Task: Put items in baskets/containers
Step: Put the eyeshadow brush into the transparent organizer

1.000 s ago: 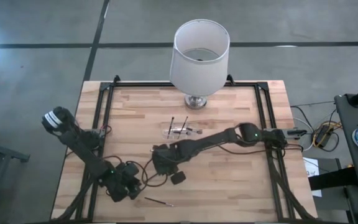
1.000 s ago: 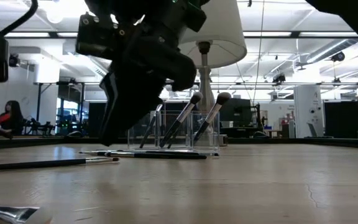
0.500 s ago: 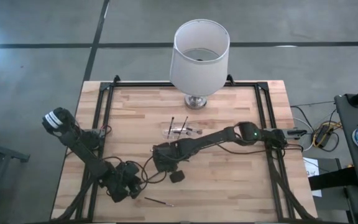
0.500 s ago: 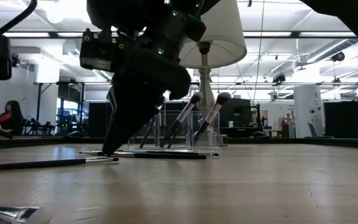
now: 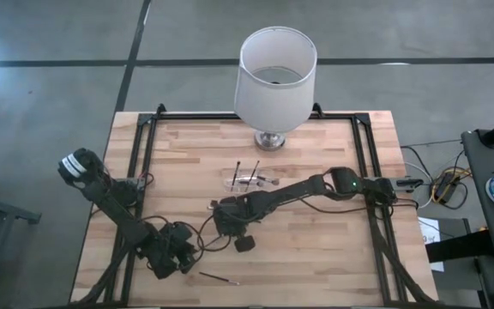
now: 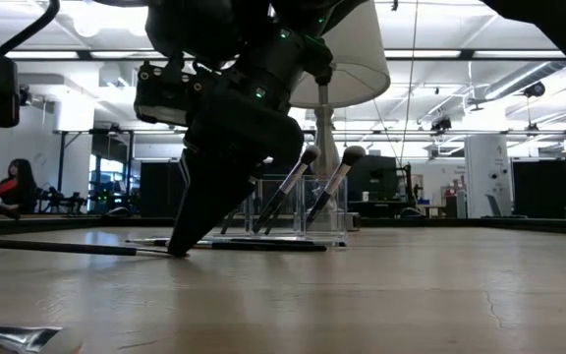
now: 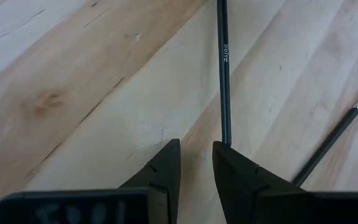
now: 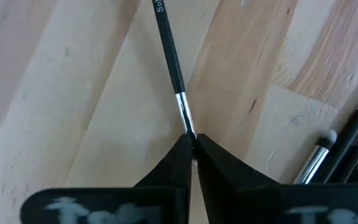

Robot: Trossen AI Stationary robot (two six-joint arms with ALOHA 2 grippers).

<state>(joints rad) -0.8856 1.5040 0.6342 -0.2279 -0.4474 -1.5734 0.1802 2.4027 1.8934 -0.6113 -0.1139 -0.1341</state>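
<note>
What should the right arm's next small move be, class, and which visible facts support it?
Probably lift straight up. The right gripper is shut on a brush lying flat on the table, pinching it by its metal collar, so the brush must clear the wood before going to the clear holder.

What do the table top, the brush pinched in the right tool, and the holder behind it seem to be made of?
Table top: pale wood with visible grain and joined strips.
Brush: glossy black handle, probably plastic or lacquered wood, with a shiny metal-looking collar.
Holder: clear plastic or acrylic, see-through.
</note>
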